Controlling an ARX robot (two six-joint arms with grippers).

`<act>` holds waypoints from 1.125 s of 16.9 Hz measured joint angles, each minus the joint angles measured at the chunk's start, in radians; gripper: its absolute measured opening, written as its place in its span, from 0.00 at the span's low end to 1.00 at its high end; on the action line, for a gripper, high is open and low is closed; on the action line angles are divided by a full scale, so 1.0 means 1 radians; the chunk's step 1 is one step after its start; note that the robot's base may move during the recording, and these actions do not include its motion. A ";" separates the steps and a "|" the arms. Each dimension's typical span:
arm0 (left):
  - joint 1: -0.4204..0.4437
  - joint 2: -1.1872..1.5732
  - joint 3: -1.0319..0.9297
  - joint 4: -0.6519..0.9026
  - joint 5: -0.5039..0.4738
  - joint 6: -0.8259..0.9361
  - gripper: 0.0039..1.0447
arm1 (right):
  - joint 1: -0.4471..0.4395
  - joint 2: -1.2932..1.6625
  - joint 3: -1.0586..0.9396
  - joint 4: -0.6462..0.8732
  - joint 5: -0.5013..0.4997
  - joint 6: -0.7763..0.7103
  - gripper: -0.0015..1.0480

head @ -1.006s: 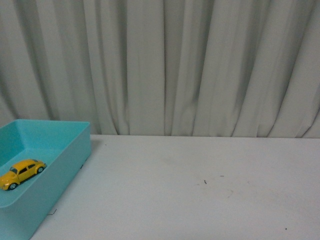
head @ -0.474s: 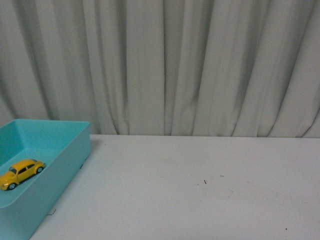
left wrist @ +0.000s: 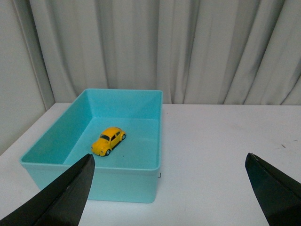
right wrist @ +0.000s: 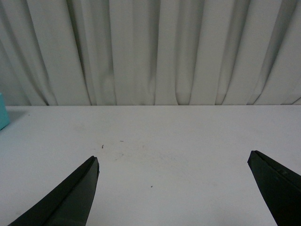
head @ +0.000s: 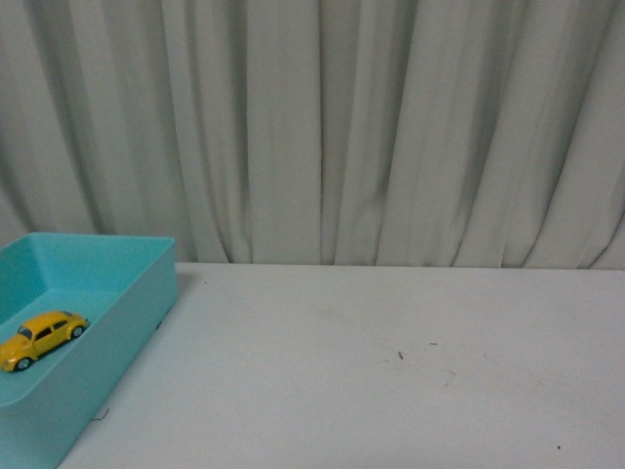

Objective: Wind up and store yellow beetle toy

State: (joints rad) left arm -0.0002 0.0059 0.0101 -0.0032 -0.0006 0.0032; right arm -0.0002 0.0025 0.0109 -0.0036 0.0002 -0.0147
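Observation:
The yellow beetle toy (head: 42,337) sits on its wheels inside the turquoise bin (head: 146,293) at the left of the white table. It also shows in the left wrist view (left wrist: 108,140), in the middle of the bin (left wrist: 157,141). My left gripper (left wrist: 169,162) is open and empty, held back from the bin's near wall and above the table. My right gripper (right wrist: 173,162) is open and empty over the bare white table, well to the right of the bin. Neither arm shows in the front view.
A pale pleated curtain (head: 322,127) hangs close behind the table's far edge. A corner of the bin (right wrist: 3,117) shows at the edge of the right wrist view. A few small dark specks (head: 400,356) mark the white tabletop (head: 391,391).

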 joint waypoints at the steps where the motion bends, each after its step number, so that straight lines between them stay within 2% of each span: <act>1: 0.000 0.000 0.000 0.000 0.000 0.000 0.94 | 0.000 0.000 0.000 0.000 0.000 0.000 0.94; 19: 0.000 0.000 0.000 0.000 0.001 0.000 0.94 | 0.000 0.000 0.000 0.000 0.000 0.000 0.94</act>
State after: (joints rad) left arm -0.0002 0.0059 0.0101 -0.0036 0.0006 0.0032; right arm -0.0002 0.0025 0.0109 -0.0040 0.0002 -0.0143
